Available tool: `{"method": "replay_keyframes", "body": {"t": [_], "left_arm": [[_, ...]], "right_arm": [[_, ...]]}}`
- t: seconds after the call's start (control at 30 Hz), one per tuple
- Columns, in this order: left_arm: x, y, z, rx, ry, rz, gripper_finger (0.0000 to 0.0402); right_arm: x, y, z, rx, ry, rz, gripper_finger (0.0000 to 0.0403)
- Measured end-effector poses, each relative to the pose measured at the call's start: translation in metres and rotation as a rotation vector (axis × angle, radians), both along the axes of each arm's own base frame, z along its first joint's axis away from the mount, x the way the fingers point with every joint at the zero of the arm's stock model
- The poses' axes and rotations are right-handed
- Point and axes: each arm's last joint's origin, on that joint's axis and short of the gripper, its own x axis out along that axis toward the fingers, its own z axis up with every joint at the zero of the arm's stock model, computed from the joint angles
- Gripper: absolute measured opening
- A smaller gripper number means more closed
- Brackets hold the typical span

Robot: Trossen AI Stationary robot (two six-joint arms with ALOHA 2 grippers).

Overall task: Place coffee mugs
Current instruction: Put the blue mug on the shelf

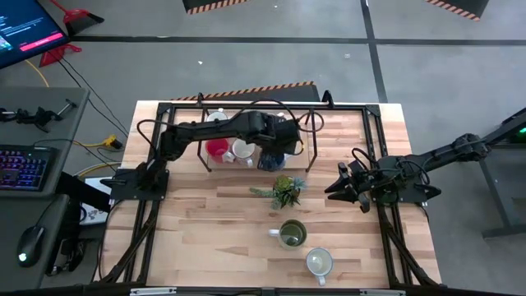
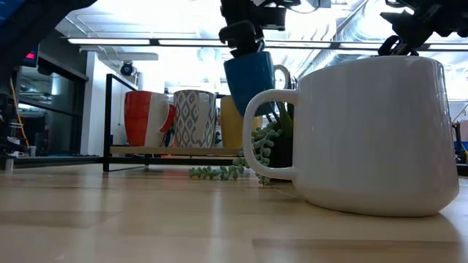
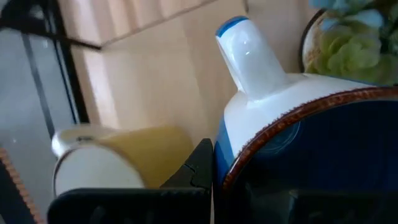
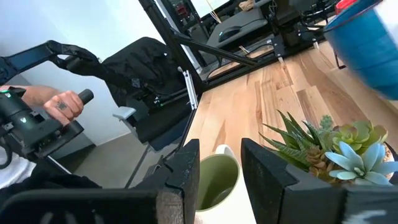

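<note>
A blue mug (image 2: 248, 82) with a white handle (image 3: 249, 53) hangs in the air near the right end of the low black rack (image 1: 246, 164), above the succulent plant (image 1: 284, 191). My left gripper (image 2: 243, 38) is shut on it from above. On the rack stand a red-and-white mug (image 2: 146, 117), a grey patterned mug (image 2: 194, 117) and a yellow mug (image 3: 121, 163). An olive green mug (image 1: 292, 234) and a white mug (image 1: 319, 261) stand on the near part of the table. My right gripper (image 1: 343, 186) waits open at the table's right side. My left gripper holds the blue mug by its wall at the brown rim (image 3: 231, 167), next to the handle. One finger (image 3: 198, 167) is outside the wall; the other, inside the mug, is hardly seen. The fingers come from above, slanting down. The mug hangs slightly tilted, clear of table and rack.
The plant in its pot sits mid-table, just below the held mug. The rack's black frame (image 2: 108, 120) lines the far side. In the low view the white mug (image 2: 373, 131) fills the foreground. A person's hand (image 4: 62, 106) on a control handle shows beyond the table.
</note>
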Motion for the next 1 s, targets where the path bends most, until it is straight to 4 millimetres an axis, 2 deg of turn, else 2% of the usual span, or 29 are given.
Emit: {"method": "replay_keyframes", "body": {"t": [0.47,1.0], "left_arm": [[0.013,0.004,-0.033,0.035,0.132,-0.184,0.0004],[0.013,0.021,-0.038,0.076,0.187,-0.308,0.0004]], "right_arm": [[0.0,0.0,-0.002,-0.006,0.019,0.0,0.0099],[0.0,0.0,-0.002,-0.005,0.018,0.0,0.0099]]}}
